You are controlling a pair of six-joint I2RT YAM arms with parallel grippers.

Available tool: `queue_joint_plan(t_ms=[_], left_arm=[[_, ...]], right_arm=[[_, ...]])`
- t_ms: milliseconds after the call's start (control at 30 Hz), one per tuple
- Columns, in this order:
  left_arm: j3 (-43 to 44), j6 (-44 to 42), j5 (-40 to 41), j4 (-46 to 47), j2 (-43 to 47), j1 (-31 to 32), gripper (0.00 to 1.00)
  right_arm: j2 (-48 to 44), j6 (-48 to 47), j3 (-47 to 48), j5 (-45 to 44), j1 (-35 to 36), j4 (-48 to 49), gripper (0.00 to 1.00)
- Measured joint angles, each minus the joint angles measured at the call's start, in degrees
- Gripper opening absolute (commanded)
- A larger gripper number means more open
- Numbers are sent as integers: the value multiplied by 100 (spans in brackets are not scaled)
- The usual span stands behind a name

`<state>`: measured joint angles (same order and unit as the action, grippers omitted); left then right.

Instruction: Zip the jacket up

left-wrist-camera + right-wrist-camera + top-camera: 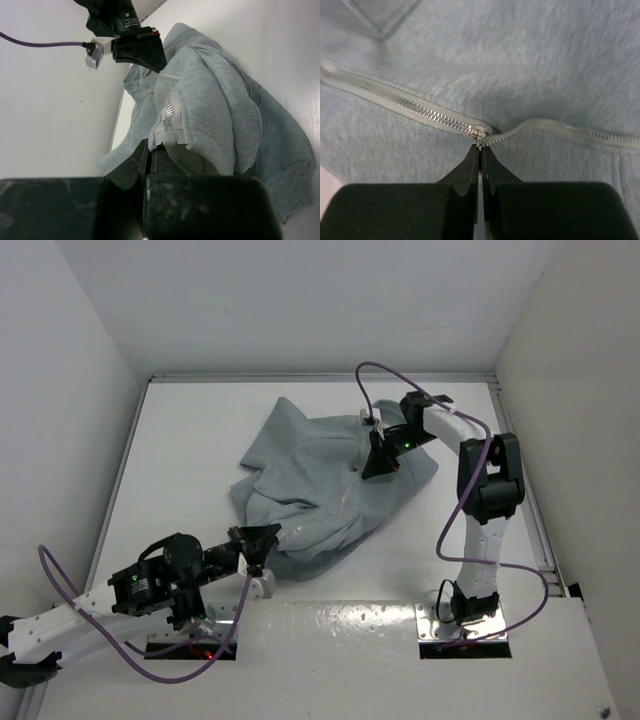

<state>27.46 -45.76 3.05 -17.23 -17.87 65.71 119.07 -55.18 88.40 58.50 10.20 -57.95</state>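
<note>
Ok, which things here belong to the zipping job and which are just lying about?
Job: jacket, zipper, zipper pull, left gripper pinching the jacket's bottom edge, right gripper shut on the pull.
Just there: purple cable, table.

In the right wrist view the jacket (530,65) fills the picture and runs off every edge, so its outline cannot be told. The pull tab (480,145) below the slider (479,133) is almost wholly buried between the pressed-together fingertips of the right gripper (480,151).

In the left wrist view the left gripper (149,150) is a dark blur in the near foreground. Its tips are closed at the lower end of the zipper (168,112), and the bit of jacket pinched there is covered.

From above, both grippers' tips are visible at the jacket. The zipper teeth are too small to make out, and the left arm (60,618) is cut off by the left edge.
</note>
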Motion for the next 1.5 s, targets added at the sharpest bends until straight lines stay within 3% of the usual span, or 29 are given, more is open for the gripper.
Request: queue_joint_plan(t_ms=[300,533,867,1067,1100,1133,1200,1333,1500], left_arm=[[522,337,24,-295,-367,0,0],[960,542,-13,-798,-737,0,0],[1910,1084,431,-1725,-1381,-13,0],[1976,1305,651,-2031,-1438,-15,0],[1980,1362,719,-2048,-1440,-15,25],[1993,1429,831,-2052,-1460,-15,42],[2181,1661,894,-2334,-1484,4,68],[2708,2256,1180,-2371,-1711,37,88],[3082,2964,1287,-2055,-2398,2,93]], right_arm=[[-542,385,-828,-1106,-170,1259,0],[-496,1248,-503,-1808,-192,2247,0],[-407,1731,-101,-1886,-192,2647,0],[-385,1733,70,-1930,-203,2658,0],[-391,1733,94,-1908,-216,2660,0],[-420,1733,90,-1884,-234,2667,0],[-457,1676,39,-2455,-396,3093,0],[-940,1639,-675,-2835,-1211,3665,0],[-1773,1753,-1123,-2573,-1093,3296,0]])
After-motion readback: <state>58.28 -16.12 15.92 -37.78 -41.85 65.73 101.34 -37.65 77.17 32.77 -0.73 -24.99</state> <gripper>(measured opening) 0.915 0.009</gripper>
